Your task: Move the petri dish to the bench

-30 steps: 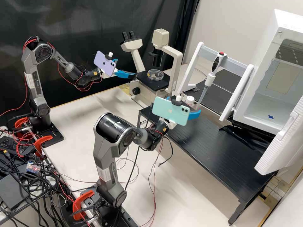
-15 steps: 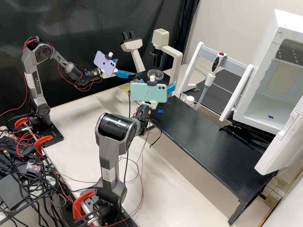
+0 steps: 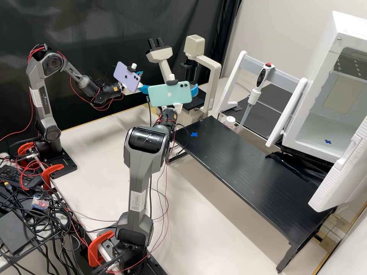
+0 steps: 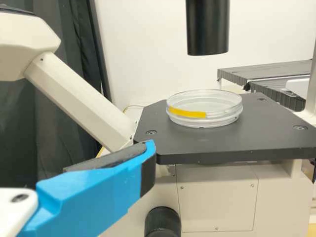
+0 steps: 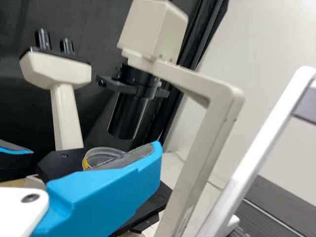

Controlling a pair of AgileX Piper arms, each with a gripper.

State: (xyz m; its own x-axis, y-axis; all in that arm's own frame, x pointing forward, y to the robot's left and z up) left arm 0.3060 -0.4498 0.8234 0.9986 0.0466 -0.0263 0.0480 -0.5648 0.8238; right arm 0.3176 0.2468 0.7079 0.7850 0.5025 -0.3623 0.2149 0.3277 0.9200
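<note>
Before the black curtain (image 3: 88,23), the right tool (image 3: 179,83), released, had swung in front of the microscope (image 3: 194,46), probably readying to grasp the petri dish (image 4: 204,108) on its stage (image 4: 266,138).

In the high view, rises with the left arm (image 3: 40,99) from a base (image 3: 63,164) at nine o'clock to a high elbow (image 3: 52,63) at ten. Slopes down from there through the forearm (image 3: 72,72), toward four, into a wrist (image 3: 109,91) held roughly level. Ends at eleven o'clock in the left gripper (image 3: 143,89), with fingers parted. Stands with the right arm (image 3: 142,175) on a mount at seven o'clock, almost upright, tipped slightly toward one, bent at a dark upper joint (image 3: 147,140) at nine, near the centre. Carries the right gripper (image 3: 194,90) at twelve o'clock, also spread. In each wrist view, presents a bright blue finger (image 4: 89,195) with a dark grey pad (image 4: 106,160).
</note>
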